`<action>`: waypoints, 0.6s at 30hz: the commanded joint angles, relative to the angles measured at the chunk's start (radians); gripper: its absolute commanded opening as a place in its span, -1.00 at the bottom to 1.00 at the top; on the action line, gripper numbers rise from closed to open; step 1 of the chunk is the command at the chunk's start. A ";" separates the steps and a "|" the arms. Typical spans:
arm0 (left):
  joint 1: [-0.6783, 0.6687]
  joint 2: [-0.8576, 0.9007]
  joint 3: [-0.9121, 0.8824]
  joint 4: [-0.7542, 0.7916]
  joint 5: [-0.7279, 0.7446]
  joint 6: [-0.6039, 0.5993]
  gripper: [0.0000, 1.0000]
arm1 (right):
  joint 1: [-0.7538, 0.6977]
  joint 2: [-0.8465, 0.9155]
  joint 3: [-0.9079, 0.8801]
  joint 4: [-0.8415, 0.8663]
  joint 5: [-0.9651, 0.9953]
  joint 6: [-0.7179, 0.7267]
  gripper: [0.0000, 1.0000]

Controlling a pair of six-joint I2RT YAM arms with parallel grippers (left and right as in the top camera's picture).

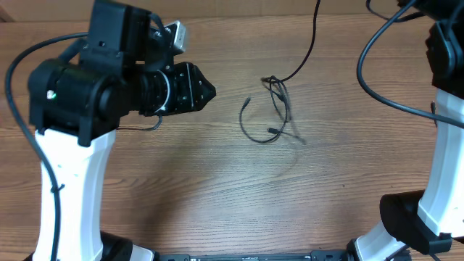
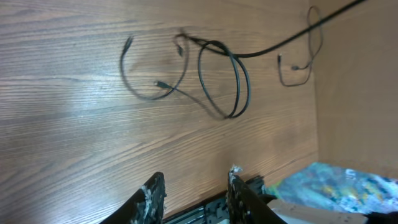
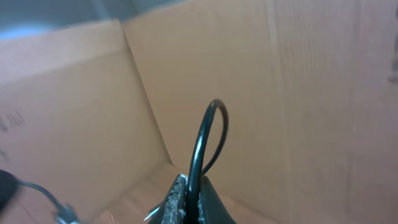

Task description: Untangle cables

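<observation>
The cables (image 1: 274, 109) lie tangled in thin black loops on the wooden table (image 1: 217, 188), right of centre. One strand (image 1: 312, 43) rises from the tangle toward the top edge. My left gripper (image 1: 206, 90) hovers left of the tangle and apart from it. In the left wrist view its fingers (image 2: 155, 193) stand open with nothing between them, and the cable loops (image 2: 224, 81) lie further ahead. My right gripper (image 3: 194, 182) is shut on a black cable (image 3: 205, 137) that arches up out of its jaws; it is outside the overhead view.
Cardboard walls (image 3: 280, 93) fill the right wrist view and border the table (image 2: 354, 93). A blue patterned cloth (image 2: 336, 186) lies past the table edge. Thick black arm wires (image 1: 377, 80) hang at the right. The right arm's white link (image 1: 442, 145) stands at the far right.
</observation>
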 commanded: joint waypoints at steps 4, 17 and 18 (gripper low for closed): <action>-0.070 0.121 0.014 0.001 -0.023 0.100 -0.42 | -0.003 -0.023 0.042 0.098 0.003 0.114 -0.93; -0.081 0.288 0.014 0.010 -0.019 0.124 -0.45 | -0.003 -0.044 0.042 0.353 0.016 0.122 -0.93; -0.082 0.293 0.014 0.011 -0.020 0.124 -0.45 | -0.003 -0.046 0.042 0.378 0.027 0.155 -0.93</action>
